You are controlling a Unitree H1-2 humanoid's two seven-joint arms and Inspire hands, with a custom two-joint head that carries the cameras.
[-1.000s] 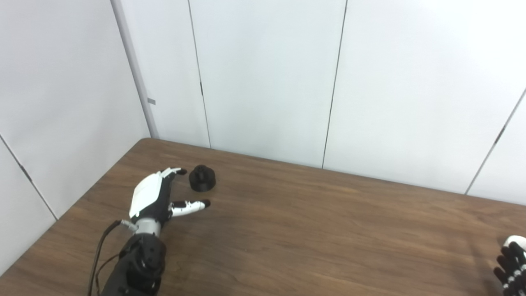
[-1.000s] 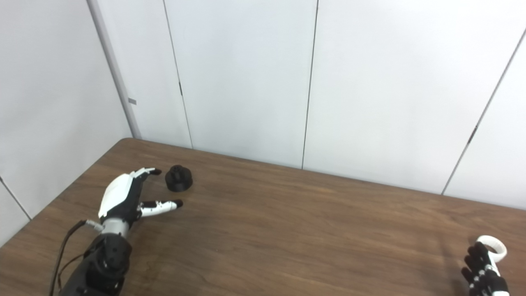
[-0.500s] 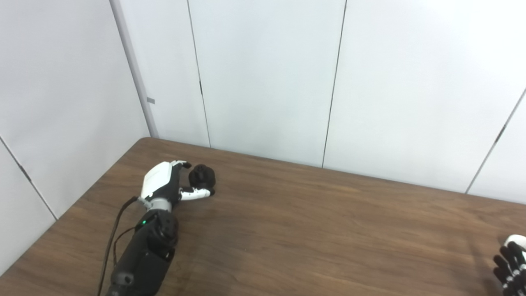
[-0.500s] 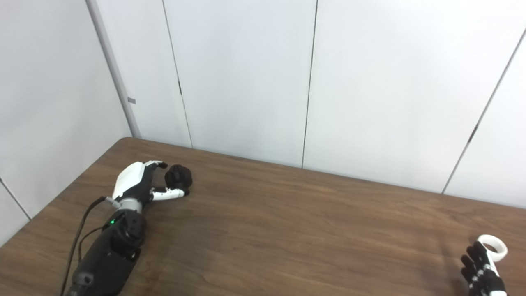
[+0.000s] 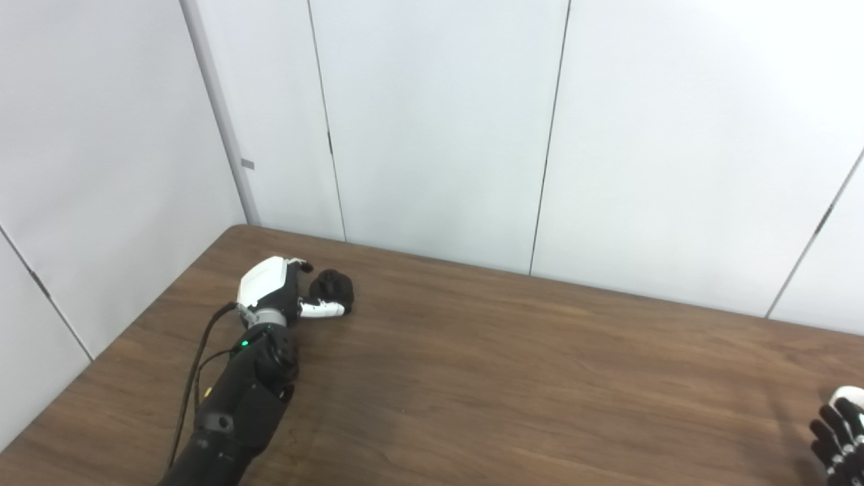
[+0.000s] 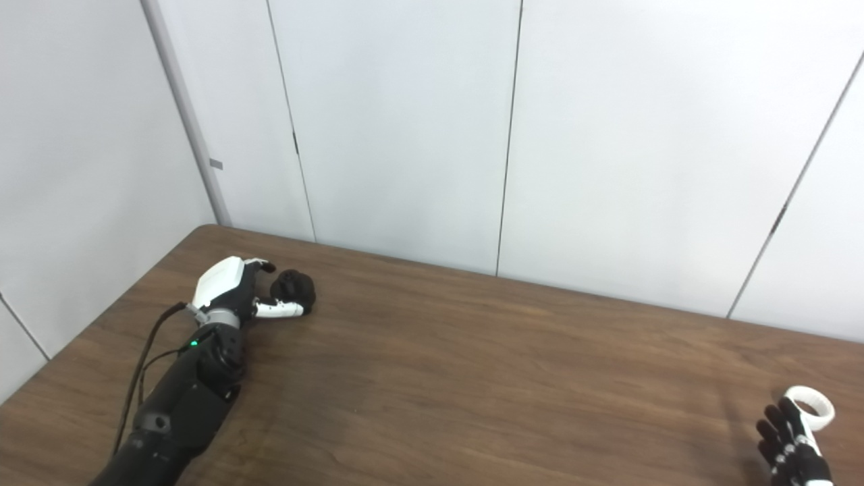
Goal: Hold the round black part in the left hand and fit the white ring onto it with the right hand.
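Grasp step: your left hand [image 6: 233,291] cups the black part [image 6: 293,287], left of frame, grip unconfirmed; close, then lift.

Even, bright, diffuse light falls from overhead, with no hard shadows. The white wall panels [image 5: 439,121] look slightly washed out and bluish toward 12 o'clock. The brown table [image 5: 513,378] shows a soft pale sheen around its middle. A faint shadow lies under the left arm [image 5: 236,405] at 7 o'clock. Both views are slightly soft, with fine detail smeared; straight lines bow a little near the edges.
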